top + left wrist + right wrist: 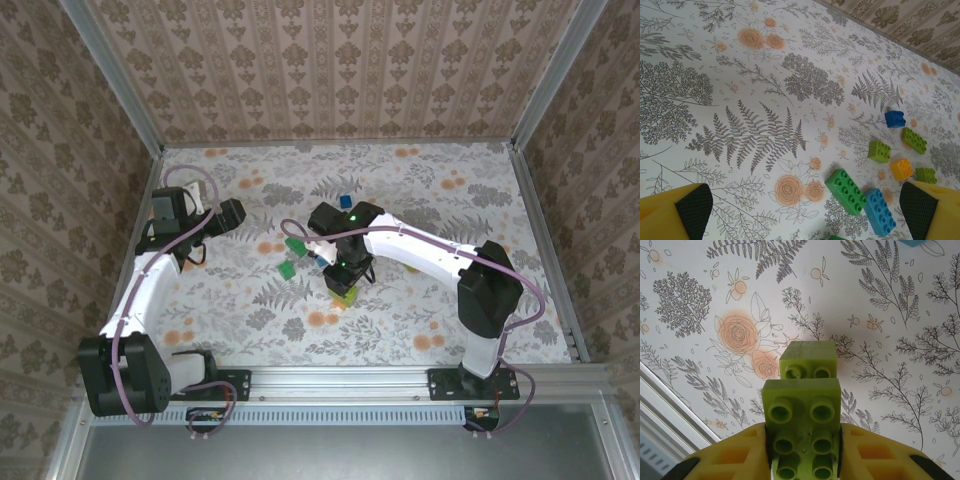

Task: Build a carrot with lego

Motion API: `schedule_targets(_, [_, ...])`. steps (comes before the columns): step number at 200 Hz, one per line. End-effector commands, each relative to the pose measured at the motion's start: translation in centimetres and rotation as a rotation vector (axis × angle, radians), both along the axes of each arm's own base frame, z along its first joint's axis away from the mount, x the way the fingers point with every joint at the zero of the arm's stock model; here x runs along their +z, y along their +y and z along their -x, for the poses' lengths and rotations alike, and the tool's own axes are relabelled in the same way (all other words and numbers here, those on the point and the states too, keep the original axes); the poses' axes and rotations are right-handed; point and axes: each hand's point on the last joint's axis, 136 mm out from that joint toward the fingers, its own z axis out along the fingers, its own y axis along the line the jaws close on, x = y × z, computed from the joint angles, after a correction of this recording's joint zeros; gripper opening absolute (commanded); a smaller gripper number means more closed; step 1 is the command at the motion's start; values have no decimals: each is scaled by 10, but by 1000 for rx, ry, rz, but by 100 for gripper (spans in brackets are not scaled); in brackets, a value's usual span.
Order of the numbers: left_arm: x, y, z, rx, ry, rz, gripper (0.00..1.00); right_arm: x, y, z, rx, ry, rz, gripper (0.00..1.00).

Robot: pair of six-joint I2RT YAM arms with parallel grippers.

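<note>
Robot test cell, probably a laboratory: silver aluminium frame posts [112, 70] enclose damask-papered panel walls [330, 70] around a floral-printed bench [430, 195]. Two white jointed robot arms [145, 285] are bolted to a grey metal rail [340, 380].

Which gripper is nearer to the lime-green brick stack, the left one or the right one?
Right. The right gripper grips the lime-green brick stack between its fingers; the left gripper hangs open, well off to its left.
</note>
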Motion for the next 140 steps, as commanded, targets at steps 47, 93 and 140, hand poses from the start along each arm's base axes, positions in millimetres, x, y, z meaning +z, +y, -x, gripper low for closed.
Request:
schedule_targets(47, [14,-3,-1,-22,-30,-16,100,-29,-20,18,17,77,118,32])
schedule_targets(93, [15,-3,-1,-23,-33,-17,100,-37,-28,22,32,83,161,32])
schedule_targets(140, [14,-4,-1,-24,-31,-16,100,-38,-31,25,39,81,167,32])
